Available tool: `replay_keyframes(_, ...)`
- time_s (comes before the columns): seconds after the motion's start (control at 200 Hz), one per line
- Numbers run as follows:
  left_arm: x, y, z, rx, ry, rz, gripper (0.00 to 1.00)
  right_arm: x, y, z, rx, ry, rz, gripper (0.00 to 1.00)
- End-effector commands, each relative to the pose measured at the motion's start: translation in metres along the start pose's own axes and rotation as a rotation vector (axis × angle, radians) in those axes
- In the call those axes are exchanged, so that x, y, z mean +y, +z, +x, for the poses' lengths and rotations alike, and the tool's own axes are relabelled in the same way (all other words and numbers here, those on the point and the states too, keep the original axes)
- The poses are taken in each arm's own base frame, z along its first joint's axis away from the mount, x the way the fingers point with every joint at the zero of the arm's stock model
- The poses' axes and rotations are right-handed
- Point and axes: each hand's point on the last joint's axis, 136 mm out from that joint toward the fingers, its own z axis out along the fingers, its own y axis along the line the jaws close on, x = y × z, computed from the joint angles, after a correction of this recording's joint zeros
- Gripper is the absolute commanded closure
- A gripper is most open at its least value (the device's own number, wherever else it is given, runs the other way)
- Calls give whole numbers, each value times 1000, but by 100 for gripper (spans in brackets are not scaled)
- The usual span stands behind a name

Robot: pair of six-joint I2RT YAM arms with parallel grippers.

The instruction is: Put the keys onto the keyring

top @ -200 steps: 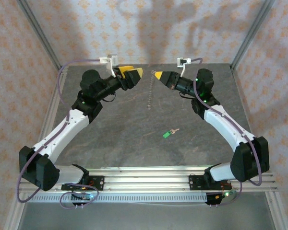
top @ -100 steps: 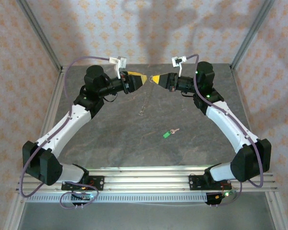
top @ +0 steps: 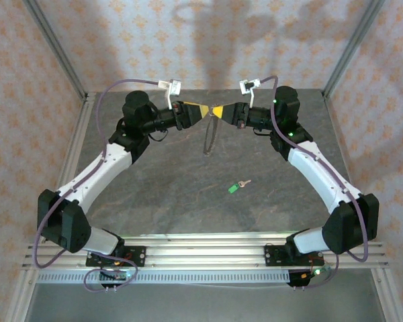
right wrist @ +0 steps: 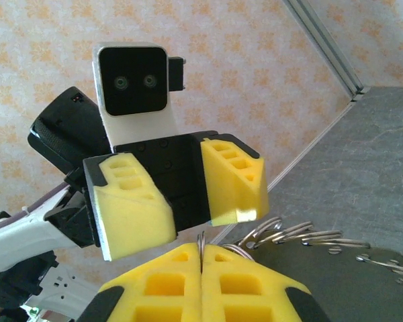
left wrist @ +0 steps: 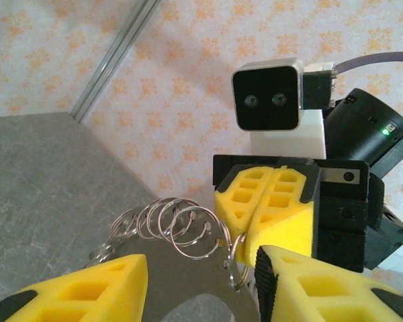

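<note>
Top external view, from the left: the left fingers, blocky yellow plastic with hollow cells, stand spread, one on each side of the keyring. The keyring hangs above the worktop between the two arms as a thin, narrow grey loop. In the left wrist view it shows as a run of small silvery wire coils. Just to its right, the right fingers, of the same yellow plastic, are pressed together and pinch the top of the ring, whose wire comes out at their seam. Further right and nearer the bases, the key lies flat, with its green plastic head and short pale metal blade, well apart from the ring.

The worktop is dark mottled grey, like stone, framed by aluminium rails. The walls carry cream paper with an orange floral print.

A second ago the two pairs of fingers stood further apart and the left pair gaped wider; now their tips almost meet. The key has not moved.
</note>
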Motion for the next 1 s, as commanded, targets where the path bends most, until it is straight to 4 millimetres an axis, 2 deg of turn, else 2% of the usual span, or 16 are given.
replay_keyframes(0.0, -22, 2, -15, -27, 43, 78, 54, 18, -1, -15, -30, -79, -53, 100)
replay_keyframes(0.39, -38, 13, -7, 10, 53, 132, 62, 14, -1, -15, -42, -74, -40, 100)
replay_keyframes(0.736, -43, 17, -1, 27, 60, 145, 80, 11, -2, -13, -45, -70, -27, 100)
replay_keyframes(0.996, -44, 11, 6, 42, 74, 134, 79, 4, -2, -13, -51, -64, -5, 100)
